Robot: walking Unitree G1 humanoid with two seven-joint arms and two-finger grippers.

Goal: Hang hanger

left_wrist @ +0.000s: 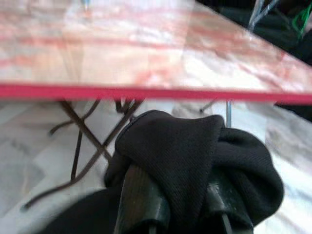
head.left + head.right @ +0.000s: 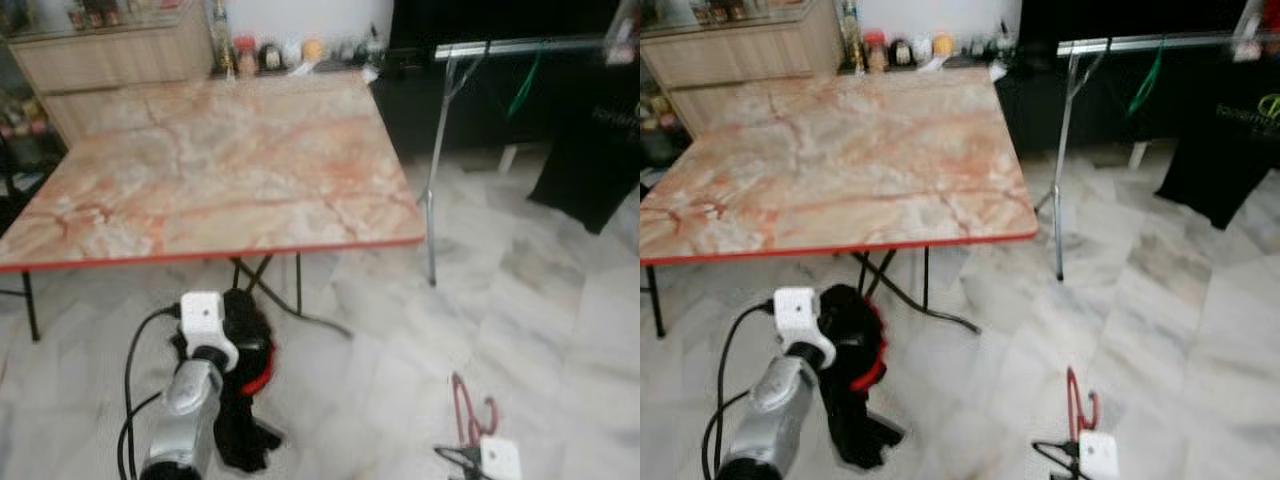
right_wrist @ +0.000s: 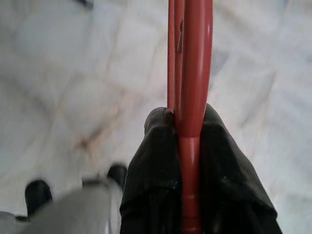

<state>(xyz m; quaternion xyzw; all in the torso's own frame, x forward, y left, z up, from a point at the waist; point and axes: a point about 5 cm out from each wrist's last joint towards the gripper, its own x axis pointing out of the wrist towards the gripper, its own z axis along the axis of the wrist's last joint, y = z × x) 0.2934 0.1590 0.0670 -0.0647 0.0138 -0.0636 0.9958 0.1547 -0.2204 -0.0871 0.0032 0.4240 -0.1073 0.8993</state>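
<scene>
Right claw (image 3: pixel 187 161) was clamped on the stiff, light red plastic hanger (image 3: pixel 190 73), gripped mid-bar. Left claw (image 1: pixel 180 204) probably pinched soft black cloth (image 1: pixel 195 156); metal rail (image 2: pixel 520 45) far ahead.

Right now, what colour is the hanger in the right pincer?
Red. The hanger shows best in the right wrist view.

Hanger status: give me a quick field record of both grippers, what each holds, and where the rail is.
right gripper: shut on red hanger, low over the marble floor
left gripper: shut on black garment, near the table's red front edge
table: marble-patterned top, ahead and left
clothes rail: ahead and right, beyond the table, with a green hanger and black shirt on it
red hanger on rail: not yet
</scene>
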